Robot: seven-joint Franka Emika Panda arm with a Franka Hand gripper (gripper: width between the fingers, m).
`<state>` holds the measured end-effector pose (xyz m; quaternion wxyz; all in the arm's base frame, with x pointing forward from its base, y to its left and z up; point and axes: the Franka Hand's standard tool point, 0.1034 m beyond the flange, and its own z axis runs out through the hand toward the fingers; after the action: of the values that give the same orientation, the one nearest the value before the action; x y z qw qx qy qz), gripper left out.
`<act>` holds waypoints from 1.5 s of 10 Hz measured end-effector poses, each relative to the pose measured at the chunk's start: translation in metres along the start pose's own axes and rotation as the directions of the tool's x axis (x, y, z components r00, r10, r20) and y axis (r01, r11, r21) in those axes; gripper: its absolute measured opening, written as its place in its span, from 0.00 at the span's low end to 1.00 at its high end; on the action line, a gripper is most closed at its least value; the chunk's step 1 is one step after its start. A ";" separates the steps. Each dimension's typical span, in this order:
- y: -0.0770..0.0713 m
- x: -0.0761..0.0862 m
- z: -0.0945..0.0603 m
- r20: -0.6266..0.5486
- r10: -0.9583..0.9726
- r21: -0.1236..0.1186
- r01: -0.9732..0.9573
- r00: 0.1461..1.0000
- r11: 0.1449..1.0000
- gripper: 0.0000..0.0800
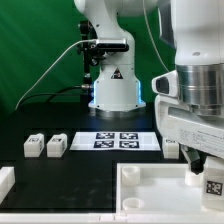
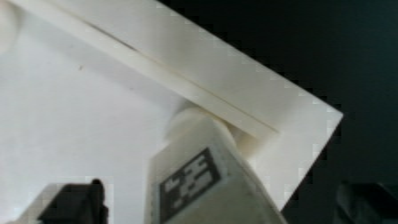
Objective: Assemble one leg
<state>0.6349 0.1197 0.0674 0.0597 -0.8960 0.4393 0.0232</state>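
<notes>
Leg (image 1: pixel 212 184): small white blocky peg with black-and-white square tag, upright, at a corner of the tray-like part (image 1: pixel 150 187); seated or not unclear.

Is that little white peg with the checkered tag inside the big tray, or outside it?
Inside. The leg stands in a corner of the tray, against its raised rim. The claw does not grip it.
</notes>
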 end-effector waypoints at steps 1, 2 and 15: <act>0.000 0.012 -0.010 -0.008 -0.399 -0.046 0.398 0.917 0.916 0.81; -0.002 0.018 -0.014 -0.008 -0.632 -0.050 0.631 0.775 0.774 0.81; 0.005 0.006 -0.010 -0.012 0.828 -0.017 -0.828 0.561 0.560 0.36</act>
<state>0.6343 0.1111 0.0760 0.0320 -0.5861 0.8079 0.0516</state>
